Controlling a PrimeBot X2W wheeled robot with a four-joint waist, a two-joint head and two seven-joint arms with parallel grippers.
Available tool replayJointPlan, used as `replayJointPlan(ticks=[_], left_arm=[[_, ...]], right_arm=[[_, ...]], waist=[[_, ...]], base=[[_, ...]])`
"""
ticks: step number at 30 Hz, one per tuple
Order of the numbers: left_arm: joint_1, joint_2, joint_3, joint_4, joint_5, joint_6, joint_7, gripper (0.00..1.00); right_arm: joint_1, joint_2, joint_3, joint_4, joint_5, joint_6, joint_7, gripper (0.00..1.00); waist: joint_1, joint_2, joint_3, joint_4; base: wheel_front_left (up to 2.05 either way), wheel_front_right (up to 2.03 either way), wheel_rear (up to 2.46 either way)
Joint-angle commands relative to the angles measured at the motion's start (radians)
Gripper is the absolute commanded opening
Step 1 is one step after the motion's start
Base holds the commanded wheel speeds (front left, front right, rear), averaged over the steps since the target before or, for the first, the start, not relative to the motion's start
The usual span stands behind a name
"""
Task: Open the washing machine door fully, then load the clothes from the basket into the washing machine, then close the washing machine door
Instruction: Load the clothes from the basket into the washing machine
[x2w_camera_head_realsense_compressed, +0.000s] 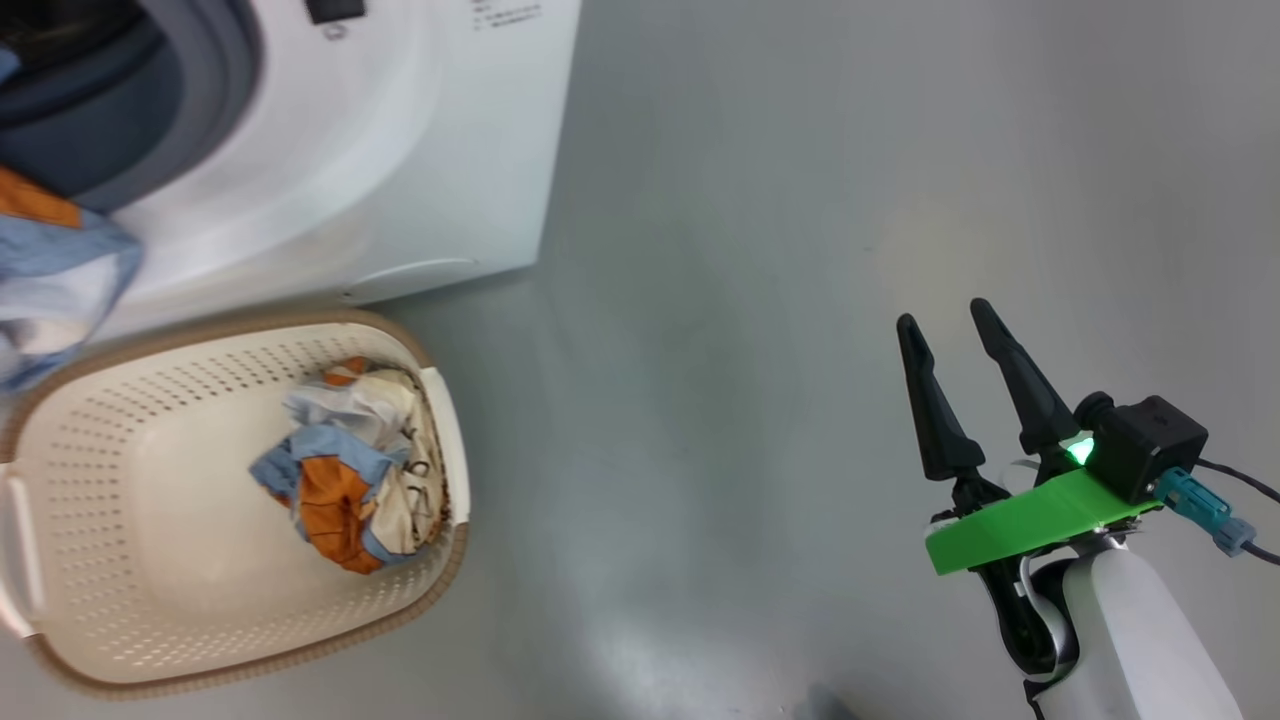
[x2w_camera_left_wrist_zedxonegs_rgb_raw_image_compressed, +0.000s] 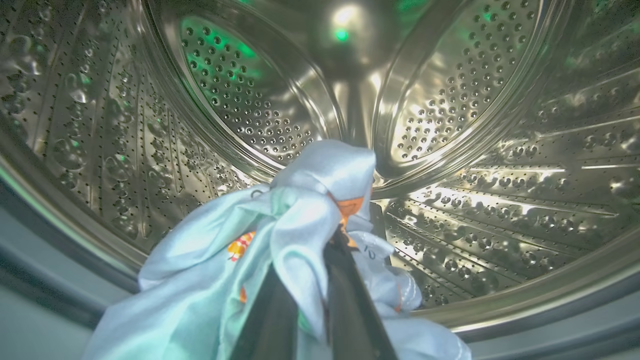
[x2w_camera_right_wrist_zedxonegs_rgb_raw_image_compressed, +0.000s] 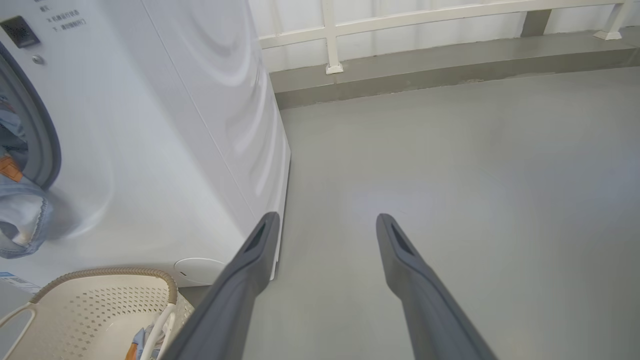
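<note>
The right gripper (x2w_camera_head_realsense_compressed: 943, 330) hangs over the grey floor (x2w_camera_head_realsense_compressed: 750, 300), jaws spread wide and holding nothing; to its left the basket (x2w_camera_head_realsense_compressed: 120, 420) sits just before the washing machine (x2w_camera_head_realsense_compressed: 400, 150), with a crumpled cream, blue and orange garment (x2w_camera_head_realsense_compressed: 350, 460) inside; farther in, the left gripper (x2w_camera_left_wrist_zedxonegs_rgb_raw_image_compressed: 332, 245) is clenched on the light blue garment (x2w_camera_left_wrist_zedxonegs_rgb_raw_image_compressed: 320, 175) at the mouth of the steel drum (x2w_camera_left_wrist_zedxonegs_rgb_raw_image_compressed: 500, 200).
</note>
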Motion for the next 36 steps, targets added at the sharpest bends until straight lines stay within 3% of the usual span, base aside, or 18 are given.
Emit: replayJointPlan(ticks=[1,5,13,21,23,25,36], left_arm=[[-0.038,0.067,0.001,0.008,0.022,0.002,-0.005,0.00],[-0.103,0.091,-0.013,-0.002,0.051,0.011,-0.005,0.00],[-0.153,0.094,0.017,-0.294,0.083,0.009,-0.005,0.00],[-0.096,0.078,0.068,-0.429,0.093,0.003,-0.005,0.00],[-0.075,0.080,0.068,-0.412,0.104,0.002,-0.005,0.36],[-0.060,0.078,0.070,-0.363,0.107,0.001,-0.005,1.00],[-0.056,0.061,0.076,-0.233,0.128,0.000,-0.005,1.00]], right_arm=[[-0.006,0.003,0.028,-0.026,0.009,0.009,-0.007,1.00],[-0.017,0.011,0.036,-0.031,0.011,0.009,-0.007,1.00],[-0.042,0.025,0.035,-0.038,0.012,0.009,-0.007,1.00],[-0.062,0.035,0.051,-0.037,0.016,0.009,-0.007,1.00],[-0.064,0.037,0.055,-0.036,0.017,0.009,-0.007,1.00],[-0.064,0.038,0.059,-0.033,0.018,0.009,-0.007,1.00],[-0.065,0.041,0.070,-0.025,0.017,0.009,-0.007,1.00]], waist=[[0.0000,0.0000,0.048,-0.044],[0.0000,0.0000,0.079,-0.059],[0.0000,0.0000,0.132,-0.068],[0.0000,0.0000,0.149,-0.068],[0.0000,0.0000,0.150,-0.067],[0.0000,0.0000,0.148,-0.065],[0.0000,0.0000,0.132,-0.047]], base=[[0.00,0.00,0.00],[0.00,0.00,0.00],[0.00,0.00,0.00],[0.00,0.00,0.00],[0.00,0.00,0.00],[0.00,0.00,0.00],[0.00,0.00,0.00]])
